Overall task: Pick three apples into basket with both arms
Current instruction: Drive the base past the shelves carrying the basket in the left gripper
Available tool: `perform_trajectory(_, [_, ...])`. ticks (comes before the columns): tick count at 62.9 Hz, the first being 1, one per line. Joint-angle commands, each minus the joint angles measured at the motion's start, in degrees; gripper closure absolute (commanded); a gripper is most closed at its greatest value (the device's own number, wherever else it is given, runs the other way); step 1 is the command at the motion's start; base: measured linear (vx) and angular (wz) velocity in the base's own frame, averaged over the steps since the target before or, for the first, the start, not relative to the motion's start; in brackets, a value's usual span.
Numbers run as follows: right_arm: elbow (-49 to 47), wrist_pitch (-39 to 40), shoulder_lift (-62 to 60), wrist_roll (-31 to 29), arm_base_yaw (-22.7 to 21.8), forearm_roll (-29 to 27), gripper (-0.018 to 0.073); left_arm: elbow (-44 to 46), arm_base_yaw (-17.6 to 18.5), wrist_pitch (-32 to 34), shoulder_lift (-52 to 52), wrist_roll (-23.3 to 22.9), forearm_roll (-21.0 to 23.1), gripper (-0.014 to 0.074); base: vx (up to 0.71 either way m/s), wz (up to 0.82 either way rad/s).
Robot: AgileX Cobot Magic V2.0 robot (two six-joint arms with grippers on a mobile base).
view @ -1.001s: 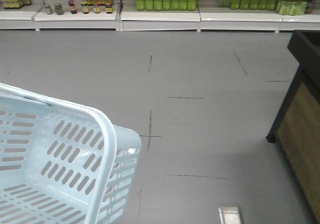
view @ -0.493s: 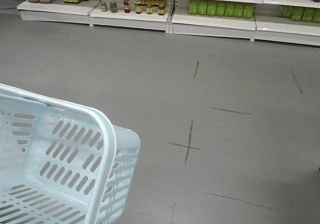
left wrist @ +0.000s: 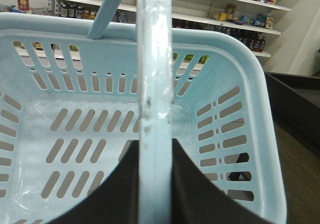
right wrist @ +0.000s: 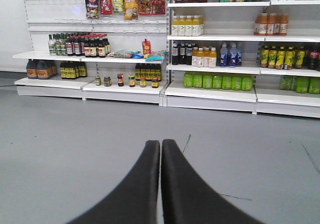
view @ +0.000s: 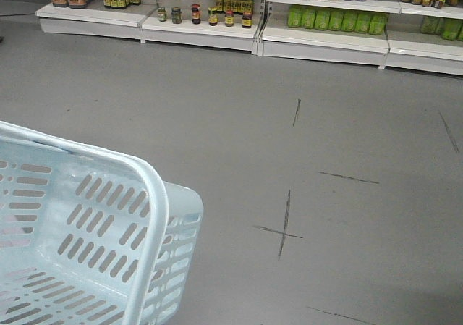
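Smooth matte-black tapering tool fingers [right wrist: 142, 184]

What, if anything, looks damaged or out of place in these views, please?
Nothing serious. The handle of the basket, held between the fingers of the left gripper, carries dark scuffs and specks midway along. The grey floor has black cross-shaped marks. No apples show in the basket.
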State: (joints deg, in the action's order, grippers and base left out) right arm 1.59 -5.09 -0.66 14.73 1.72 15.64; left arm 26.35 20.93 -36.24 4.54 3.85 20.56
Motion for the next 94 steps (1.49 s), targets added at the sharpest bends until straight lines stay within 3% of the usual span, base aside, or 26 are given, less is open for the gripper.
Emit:
perform_trajectory(1, [0.79,4.32,-0.79,-0.15,-0.42,0.71,0.0564,1.76,0.03,6.55,1.15,-0.28,1.06,0.0604,0.23,-0.06])
perform_trajectory(94, [0.79,4.38,-0.79,-0.15,-0.42,0.71,0.0564,1.76,0.03,6.55,1.15,-0.28,1.06,0.0604,0.24,-0.13])
